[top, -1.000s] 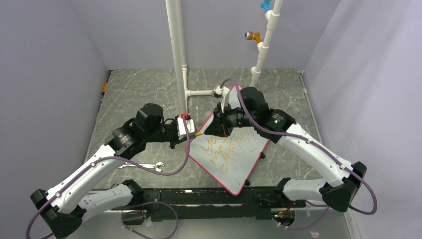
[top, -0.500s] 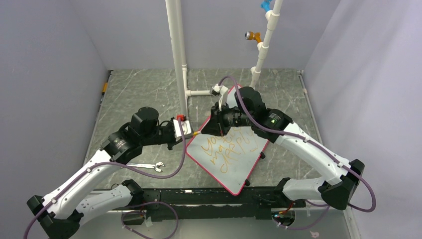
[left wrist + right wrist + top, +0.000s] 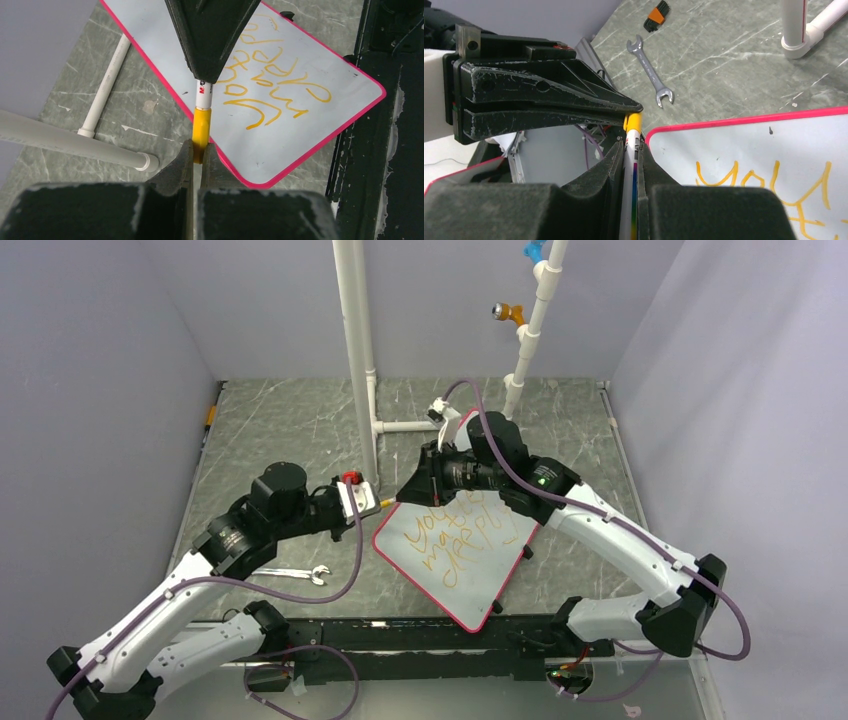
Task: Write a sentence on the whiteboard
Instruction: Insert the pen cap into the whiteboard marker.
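Marker [image 3: 202, 127] at whiteboard [image 3: 320, 55] rim (left edge)

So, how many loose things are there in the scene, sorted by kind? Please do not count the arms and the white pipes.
whiteboard: 1
marker: 1
wrench: 1
hex key set: 1
Total: 4

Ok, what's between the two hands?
A white marker with a yellow cap spans the gap: left hand grips the cap, right hand the barrel. Clearest in left wrist view.
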`<state>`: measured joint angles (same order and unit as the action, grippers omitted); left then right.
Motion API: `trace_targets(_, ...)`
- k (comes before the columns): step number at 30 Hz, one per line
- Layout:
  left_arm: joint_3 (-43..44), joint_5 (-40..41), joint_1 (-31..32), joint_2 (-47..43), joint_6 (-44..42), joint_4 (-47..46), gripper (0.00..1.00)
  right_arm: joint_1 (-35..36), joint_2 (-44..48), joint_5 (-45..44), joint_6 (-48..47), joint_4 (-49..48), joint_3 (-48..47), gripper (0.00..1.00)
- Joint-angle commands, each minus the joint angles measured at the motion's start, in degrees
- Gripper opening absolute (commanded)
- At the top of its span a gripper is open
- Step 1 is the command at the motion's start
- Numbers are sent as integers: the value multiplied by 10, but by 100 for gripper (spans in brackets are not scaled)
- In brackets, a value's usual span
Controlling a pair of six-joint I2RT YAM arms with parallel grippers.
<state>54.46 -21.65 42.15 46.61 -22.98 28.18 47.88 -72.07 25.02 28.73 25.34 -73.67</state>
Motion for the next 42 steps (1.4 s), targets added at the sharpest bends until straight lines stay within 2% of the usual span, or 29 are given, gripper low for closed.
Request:
trace_targets(1,5,-39,8,-13,22,-169,0,41,-28,17,74,-82,-19,0)
trace_targets(12,-8,-27,8,-31,30,-194,0,78,-64,-10,103,-106,-34,0)
trace_targets(17,-4,-34,8,-33,32,-191,0,107,-83,-12,24,-97,-48,0)
trace_targets(25,6,-88,4,-40,23,-175,0,123,-80,83,-157,-108,-39,0)
trace_targets(29,6,-105,-1,-42,26,-175,0,130,-64,107,-216,-109,-35,0)
trace_targets(36,0,-101,-7,-46,32,-183,0,131,-82,93,-171,-103,-56,0)
trace_targets(39,0,-89,-8,-46,33,-178,0,131,-76,46,-161,-92,-53,0)
trace_targets(42,0,-83,-9,-49,26,-163,9,132,-66,0,-155,-77,-54,0)
